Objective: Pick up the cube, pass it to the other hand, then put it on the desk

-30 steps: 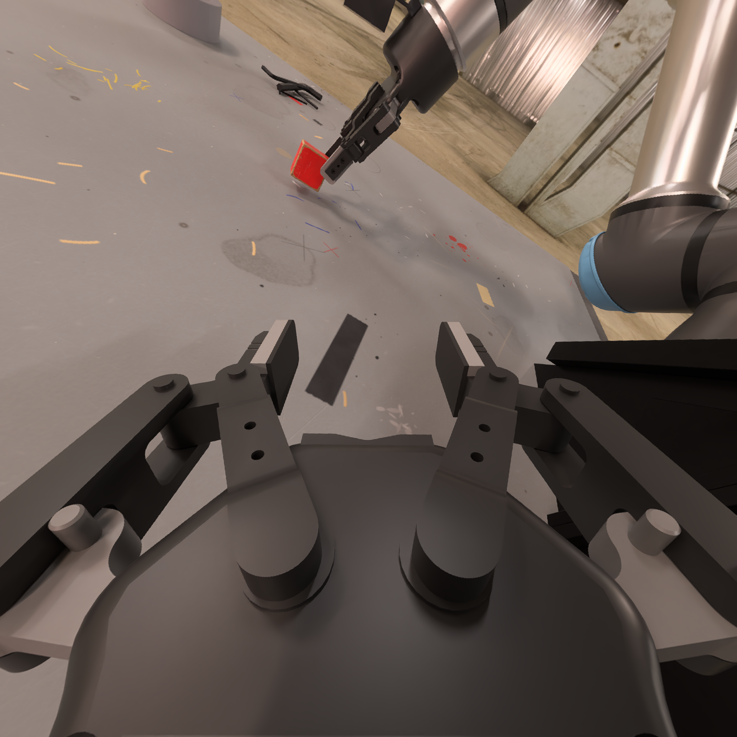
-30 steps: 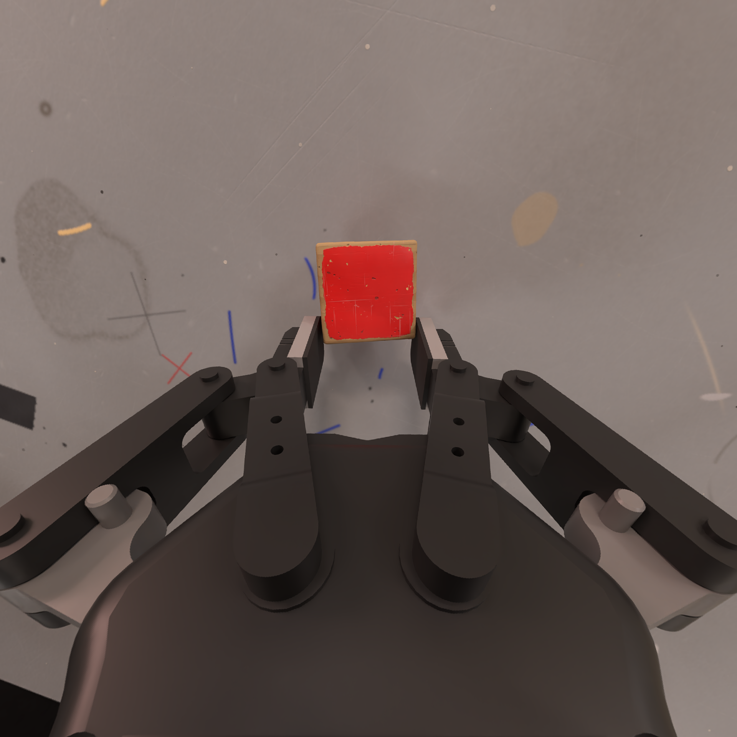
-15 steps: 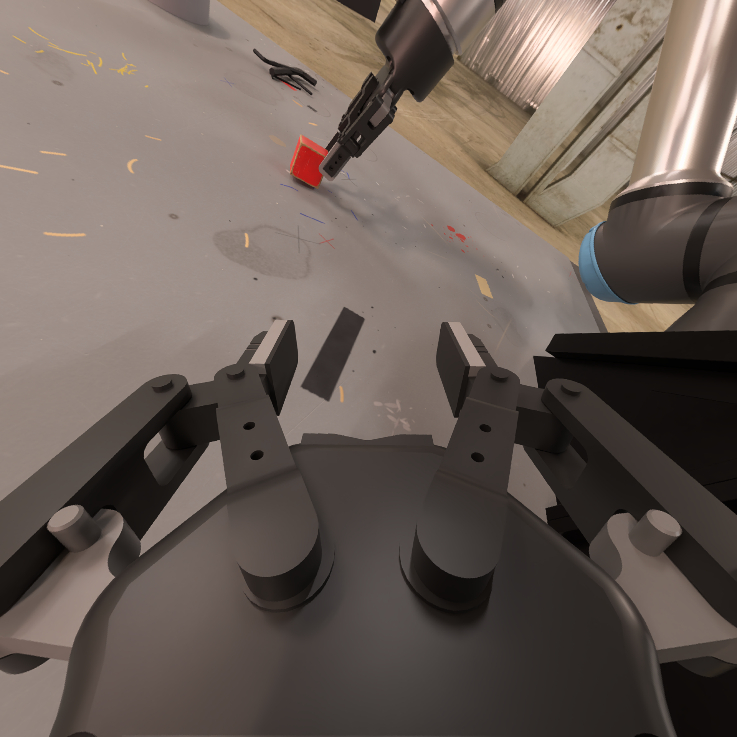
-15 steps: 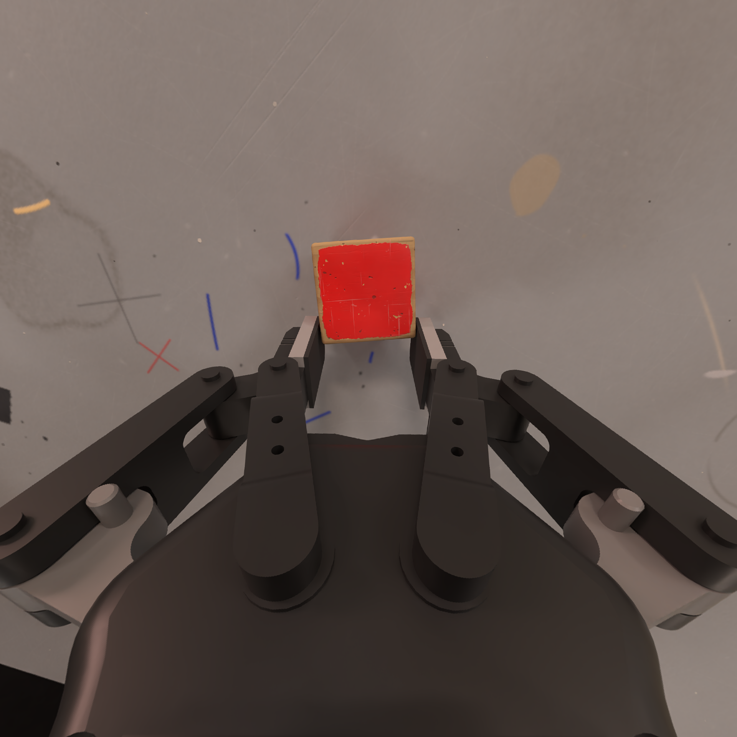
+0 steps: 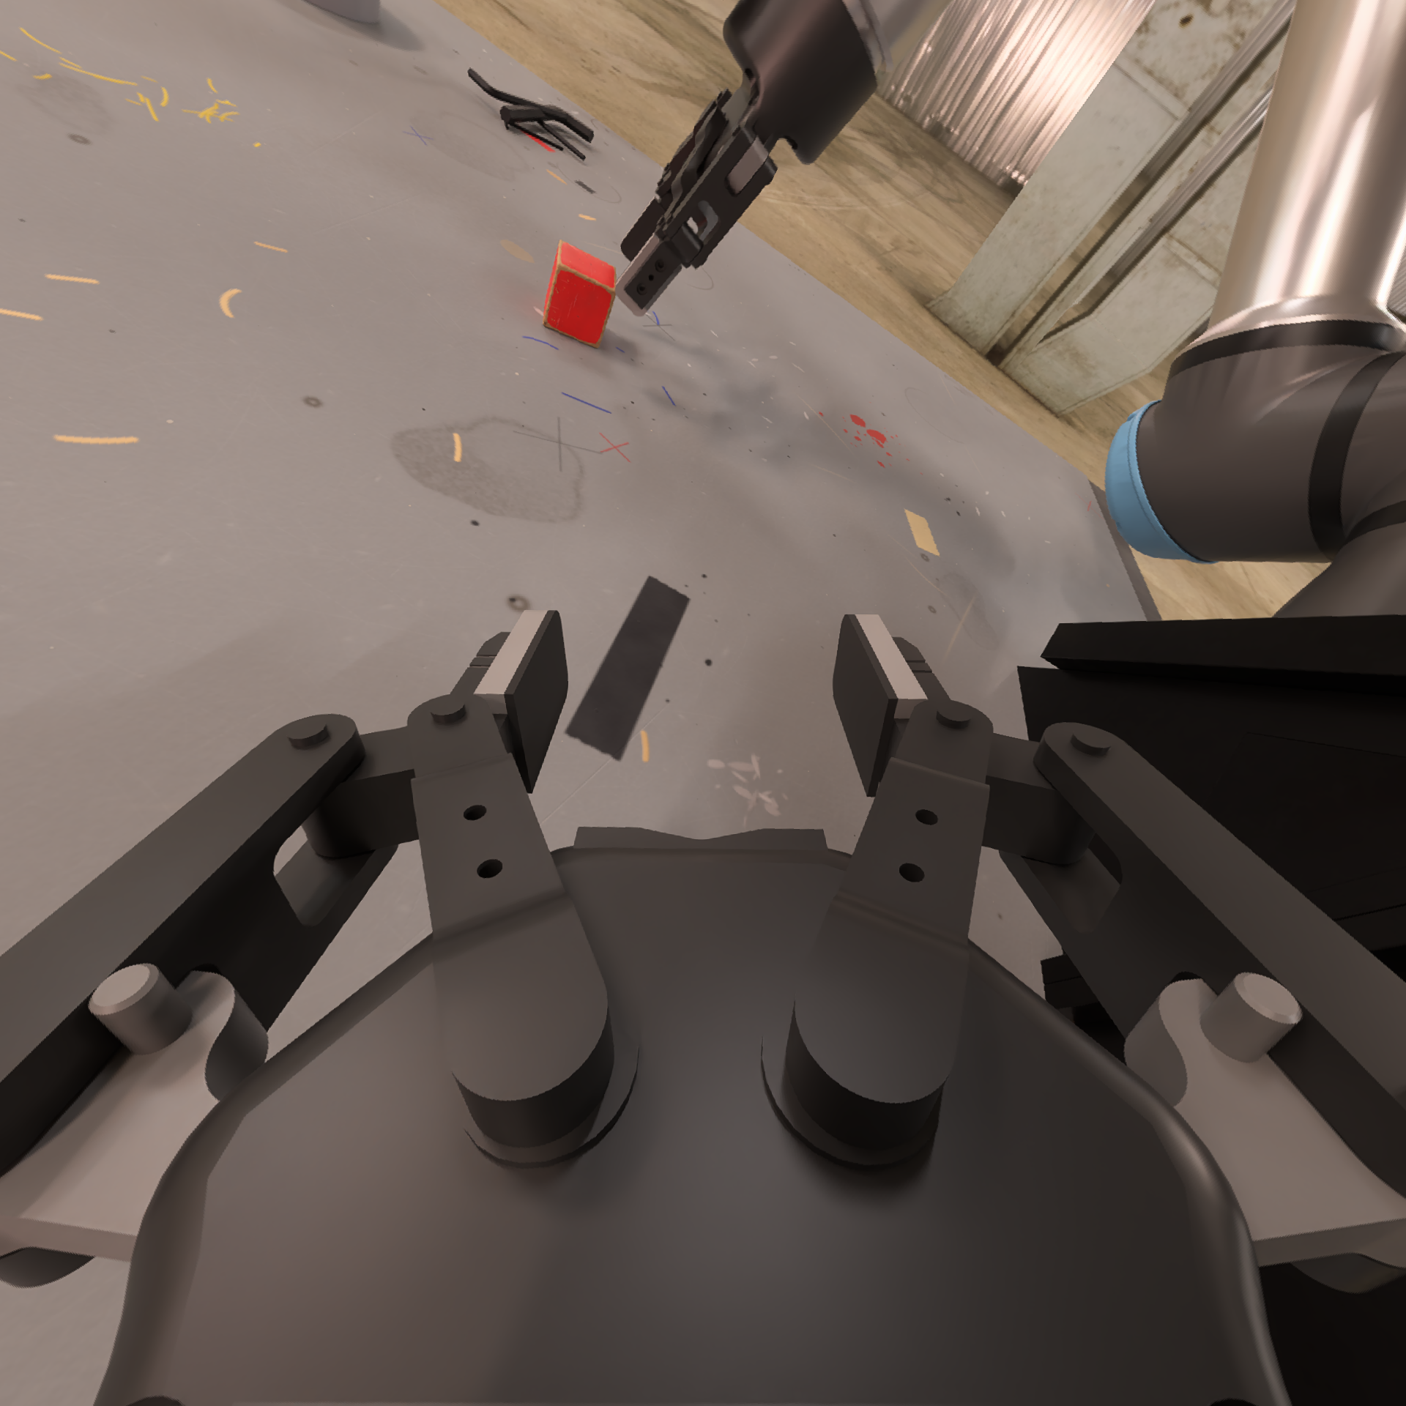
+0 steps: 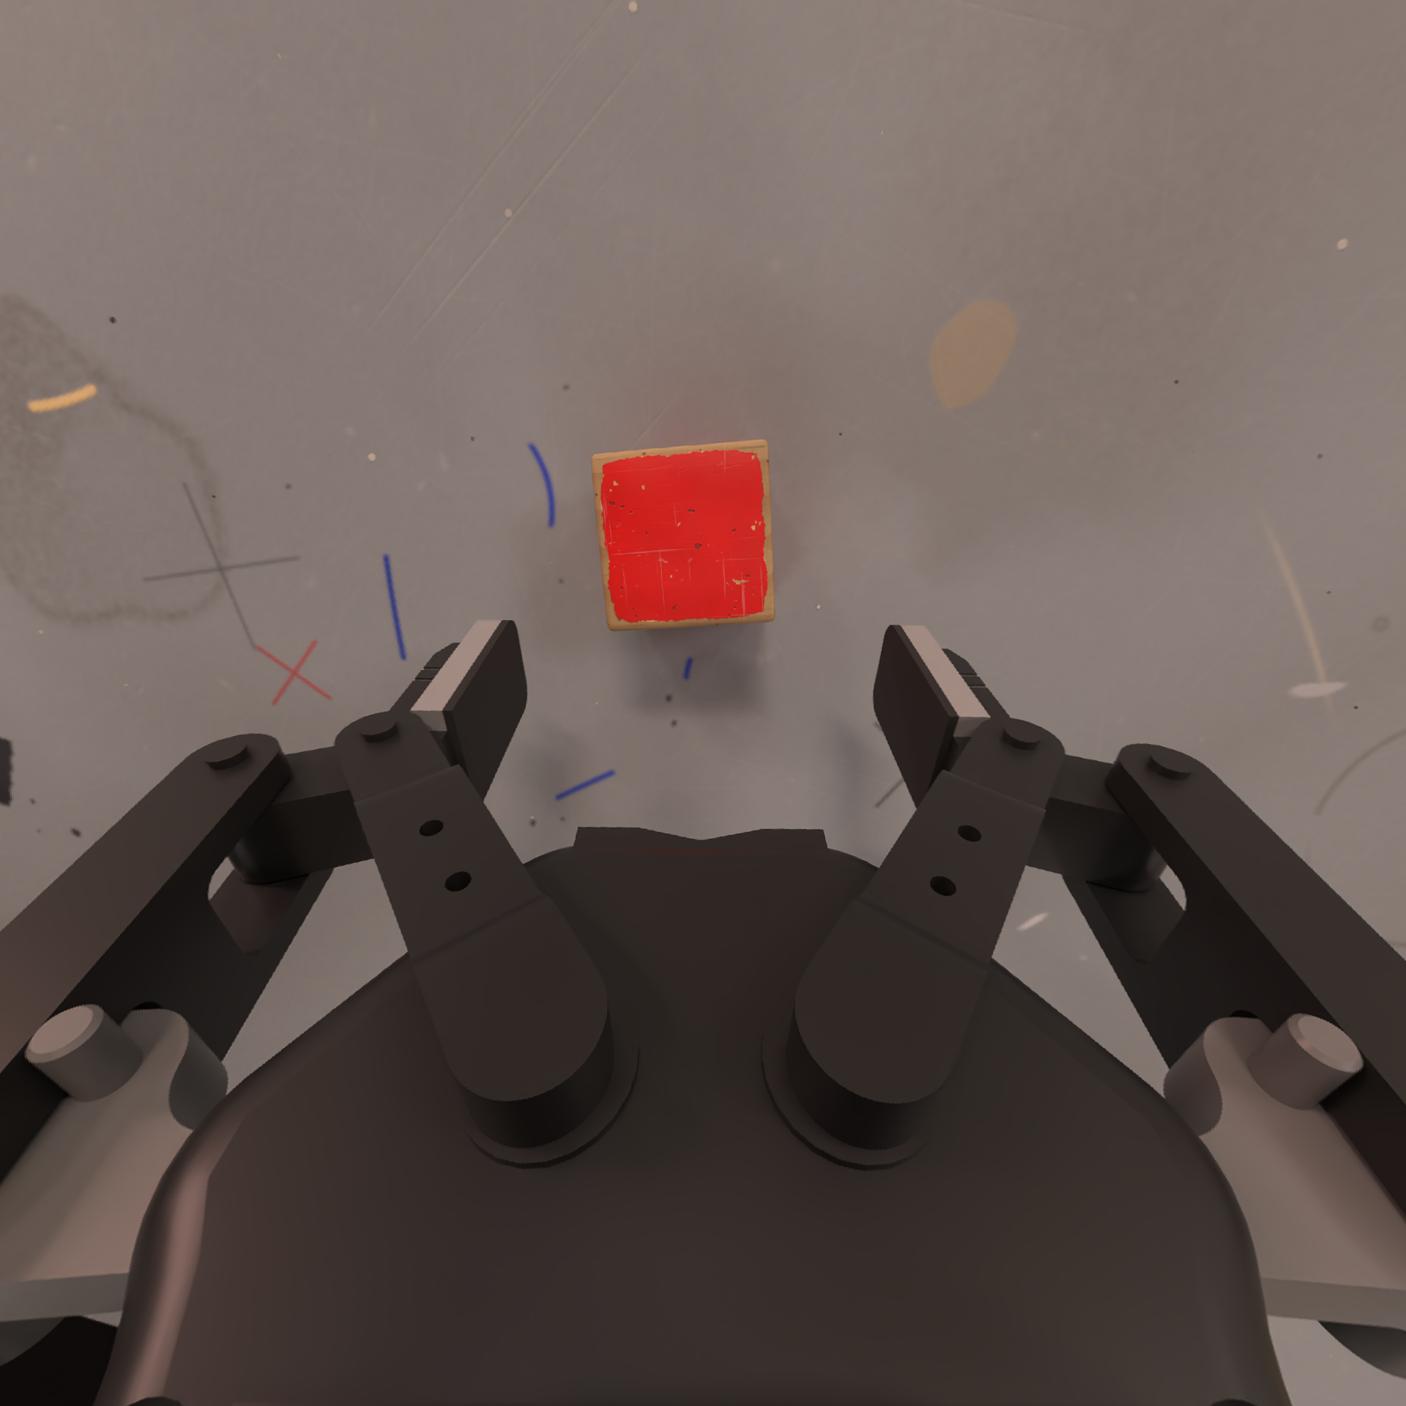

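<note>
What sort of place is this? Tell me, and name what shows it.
Probably a workshop or industrial bay. The grey desk is scuffed and flecked with paint marks, a corrugated metal wall and worn concrete pillar stand behind it, and the floor looks like bare board.

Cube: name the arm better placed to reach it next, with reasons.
Right. The right gripper is open just above the cube on the desk; the left gripper, also open, is far from it.

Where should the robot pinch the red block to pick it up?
Probably the red cube's two flat side faces, coming straight down from above. It sits flat on the grey desk, squared up with the open right gripper, whose fingers are spread wider than the cube.
</note>
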Action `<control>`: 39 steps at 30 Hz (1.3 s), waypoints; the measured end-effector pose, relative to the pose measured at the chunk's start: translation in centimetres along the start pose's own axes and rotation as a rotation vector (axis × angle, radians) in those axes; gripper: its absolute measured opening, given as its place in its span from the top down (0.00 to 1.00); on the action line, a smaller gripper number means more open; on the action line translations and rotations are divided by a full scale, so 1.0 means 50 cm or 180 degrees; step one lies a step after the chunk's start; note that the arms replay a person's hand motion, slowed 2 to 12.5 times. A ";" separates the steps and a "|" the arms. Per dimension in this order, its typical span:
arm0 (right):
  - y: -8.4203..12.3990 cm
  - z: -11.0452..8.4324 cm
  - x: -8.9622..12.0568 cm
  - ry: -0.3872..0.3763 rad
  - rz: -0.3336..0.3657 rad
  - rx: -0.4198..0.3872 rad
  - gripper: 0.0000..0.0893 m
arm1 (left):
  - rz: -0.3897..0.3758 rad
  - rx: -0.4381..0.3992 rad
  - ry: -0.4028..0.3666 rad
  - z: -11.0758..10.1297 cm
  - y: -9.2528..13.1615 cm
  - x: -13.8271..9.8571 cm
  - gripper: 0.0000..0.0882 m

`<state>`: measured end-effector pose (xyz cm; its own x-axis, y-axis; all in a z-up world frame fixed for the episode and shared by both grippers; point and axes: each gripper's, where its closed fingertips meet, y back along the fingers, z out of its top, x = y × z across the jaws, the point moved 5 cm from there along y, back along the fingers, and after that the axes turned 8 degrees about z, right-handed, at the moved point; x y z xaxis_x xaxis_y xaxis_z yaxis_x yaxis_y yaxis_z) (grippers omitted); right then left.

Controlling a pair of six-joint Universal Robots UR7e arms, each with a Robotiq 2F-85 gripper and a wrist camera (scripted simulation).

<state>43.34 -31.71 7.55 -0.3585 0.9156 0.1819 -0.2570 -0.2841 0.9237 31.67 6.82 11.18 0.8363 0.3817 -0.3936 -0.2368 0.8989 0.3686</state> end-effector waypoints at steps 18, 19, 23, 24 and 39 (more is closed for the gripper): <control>0.142 0.025 0.030 0.0104 0.0050 -0.0883 0.10 | 0.0070 -0.0001 -0.0081 0.003 0.003 -0.002 0.29; 0.152 0.027 0.035 0.0126 0.0074 -0.0967 0.11 | 0.0073 0.0001 -0.0083 0.002 0.003 -0.002 0.29; 0.191 0.037 0.058 0.0226 0.0194 -0.1327 0.15 | 0.0083 0.0011 -0.0086 0.002 0.003 -0.001 0.29; 0.200 0.040 0.065 0.0257 0.0236 -0.1424 0.16 | 0.0086 0.0015 -0.0085 0.002 0.003 -0.001 0.29; 0.292 0.072 0.201 0.0893 0.1031 -0.2753 0.17 | 0.0061 0.0137 -0.0021 -0.007 -0.004 0.001 0.29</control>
<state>39.19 -25.64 24.09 -0.7010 0.6865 0.1934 -0.6399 -0.7251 0.2545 31.58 6.73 10.78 0.8351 0.3971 -0.3806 -0.2314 0.8814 0.4118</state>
